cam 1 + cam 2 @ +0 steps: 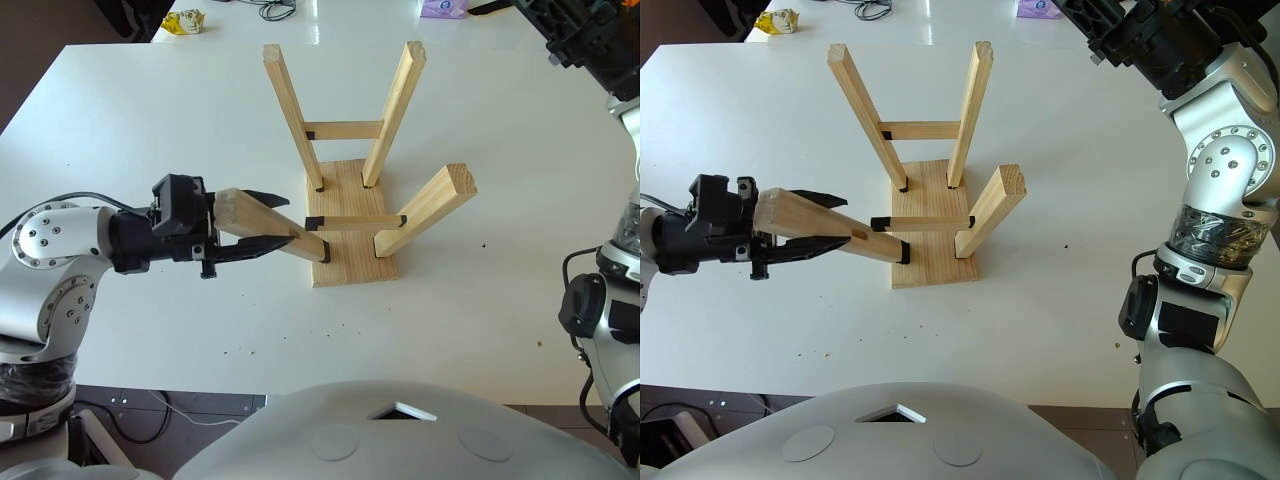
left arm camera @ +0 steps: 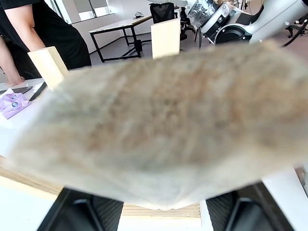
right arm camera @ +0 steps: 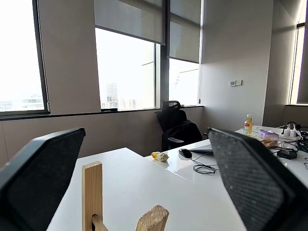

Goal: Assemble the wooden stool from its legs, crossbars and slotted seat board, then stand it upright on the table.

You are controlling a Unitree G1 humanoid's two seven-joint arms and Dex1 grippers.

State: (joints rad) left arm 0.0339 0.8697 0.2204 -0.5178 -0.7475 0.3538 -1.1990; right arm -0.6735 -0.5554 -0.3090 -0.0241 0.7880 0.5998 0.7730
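The wooden stool lies upside down near the middle of the white table (image 1: 140, 130), its seat board (image 1: 352, 258) flat on the surface and all four legs pointing up. The far left leg (image 1: 292, 115) and far right leg (image 1: 395, 110) rise from the board's far end, spreading apart toward their tops, and are joined by the far crossbar (image 1: 345, 130). The near left leg (image 1: 262, 222) leans strongly toward the robot's left, and the near right leg (image 1: 428, 210) leans toward its right. The near crossbar (image 1: 355, 221) runs between these two, with dark bands at its ends.

The left gripper (image 1: 278, 224) is clamped on the near left leg close to its free end, one black finger above the wood and one below. In the left wrist view that leg's end grain sits blurred right against the camera.

The right gripper (image 3: 147, 139) is raised above the far right of the table, well apart from the stool. It holds nothing, and its two dark pads (image 3: 43, 173) stand wide apart.

At the table's far edge lie a crumpled yellow wrapper (image 1: 188, 21), some dark cables (image 1: 272, 8) and a purple packet (image 1: 443, 8). Any print on these is too small to read, and the stool's wood carries no legible marking.
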